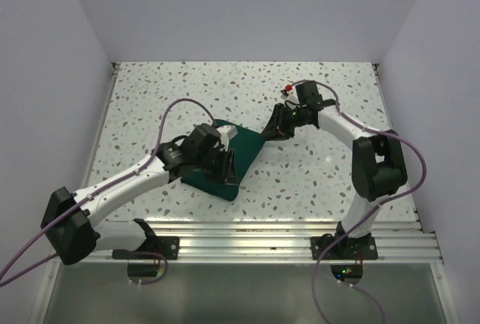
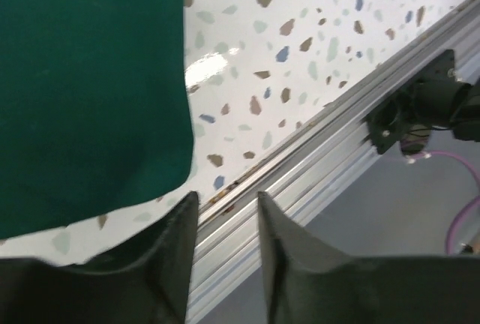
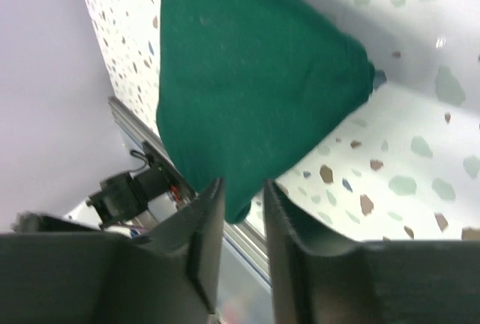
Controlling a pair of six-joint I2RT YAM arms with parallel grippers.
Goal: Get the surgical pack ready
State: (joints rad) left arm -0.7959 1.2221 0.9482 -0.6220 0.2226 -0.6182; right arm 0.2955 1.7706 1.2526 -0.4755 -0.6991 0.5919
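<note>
Green drape on speckled table near rail; left fingers and right fingers released.

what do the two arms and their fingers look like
The left arm and right arm have white links and bulky black joints. A lilac cable loops along each. The fingers are matt black wedges tapering to narrow tips. A small red part sits by the right wrist.
</note>
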